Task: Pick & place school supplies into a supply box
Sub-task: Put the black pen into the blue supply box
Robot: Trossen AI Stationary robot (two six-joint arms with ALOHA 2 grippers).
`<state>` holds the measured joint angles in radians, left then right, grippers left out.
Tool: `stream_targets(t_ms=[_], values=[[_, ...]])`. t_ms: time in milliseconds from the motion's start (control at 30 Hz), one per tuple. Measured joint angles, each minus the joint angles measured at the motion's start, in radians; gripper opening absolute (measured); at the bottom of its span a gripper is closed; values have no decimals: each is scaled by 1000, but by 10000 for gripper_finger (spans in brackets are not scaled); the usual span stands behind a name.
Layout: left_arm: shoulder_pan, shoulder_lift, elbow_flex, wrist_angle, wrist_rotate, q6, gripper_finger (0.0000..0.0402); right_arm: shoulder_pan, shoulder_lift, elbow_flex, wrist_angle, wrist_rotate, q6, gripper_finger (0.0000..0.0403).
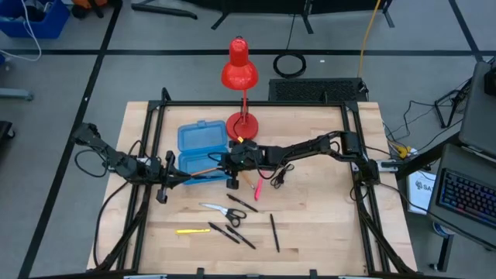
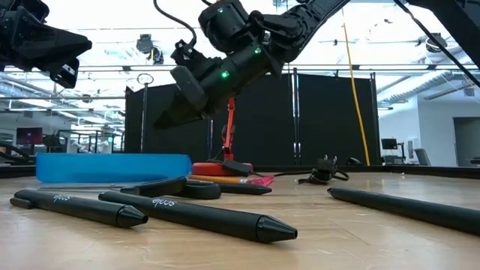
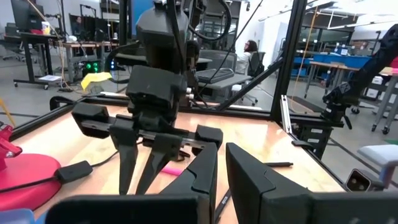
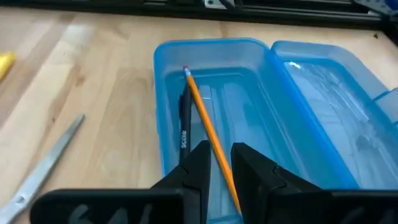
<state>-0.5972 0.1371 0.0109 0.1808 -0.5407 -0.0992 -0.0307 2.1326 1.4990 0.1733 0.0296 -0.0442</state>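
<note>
Hanging over the open supply box, the right hand holds nothing between its fingers, the orange pencil already lying in the box's tray. A black pen already lies in that tray, just beside the pencil's line. The step just done, as I judge it, is the placing of this pencil. The box sits on the worktop left of the red lamp, its lid folded open on the far side. The left hand waits just left of the box, near its front corner; its fingers look almost together and carry nothing that I can see. Next, the right hand needs to go to another item on the worktop and pick it up. Scissors, a yellow pencil, a pink pencil and several more black pens remain on the near worktop.
</note>
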Motion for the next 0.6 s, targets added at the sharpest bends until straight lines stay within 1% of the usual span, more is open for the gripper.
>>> stream_targets(t_ms=[200, 333, 400, 600], values=[[0, 0, 0, 1, 0, -6, 37, 0, -21, 1, -72, 2, 66, 50], [0, 0, 0, 0, 0, -11, 37, 7, -45, -2, -126, 2, 71, 43], [0, 0, 0, 0, 0, -12, 37, 15, -65, -4, -181, 2, 71, 38], [0, 0, 0, -6, -1, -15, 37, 40, -116, -3, -237, 2, 76, 21]])
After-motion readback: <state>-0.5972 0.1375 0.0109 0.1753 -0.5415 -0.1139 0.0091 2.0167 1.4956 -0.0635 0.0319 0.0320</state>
